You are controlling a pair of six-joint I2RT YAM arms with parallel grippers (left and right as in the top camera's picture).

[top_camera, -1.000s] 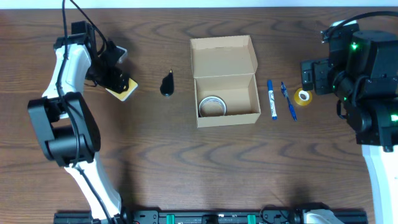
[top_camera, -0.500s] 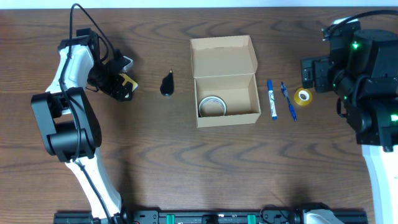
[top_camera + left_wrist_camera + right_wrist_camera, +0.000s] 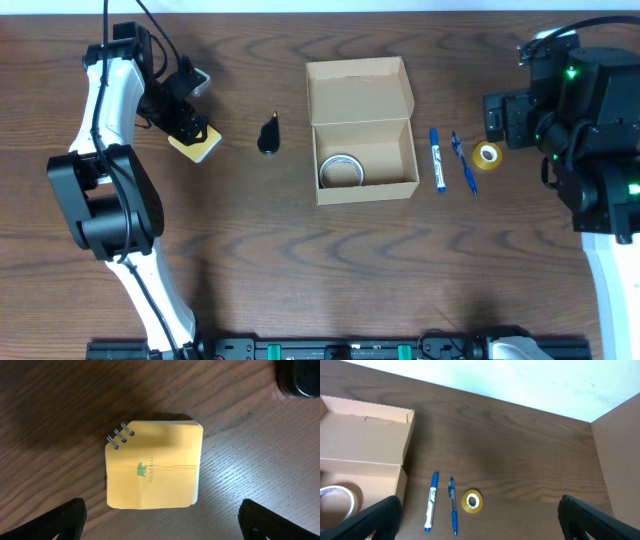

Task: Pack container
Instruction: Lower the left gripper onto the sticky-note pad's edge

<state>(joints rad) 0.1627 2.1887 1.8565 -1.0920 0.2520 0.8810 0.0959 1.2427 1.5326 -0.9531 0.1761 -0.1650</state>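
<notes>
Dark wood-grain table (image 3: 300, 280), pale backdrop (image 3: 520, 380) beyond — container (image 3: 358, 90) open mid-table

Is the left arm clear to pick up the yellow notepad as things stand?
Probably yes. The left gripper hangs open right over the yellow notepad, a finger off each side, nothing lying on it; the small black item sits apart.

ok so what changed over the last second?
Left gripper wobbled above the yellow notepad and ended slightly nearer the table's far edge, jaws open, nothing taken hold of or let go. The notepad, the container with the tape roll inside, marker, pen, yellow tape and right gripper are unchanged.
</notes>
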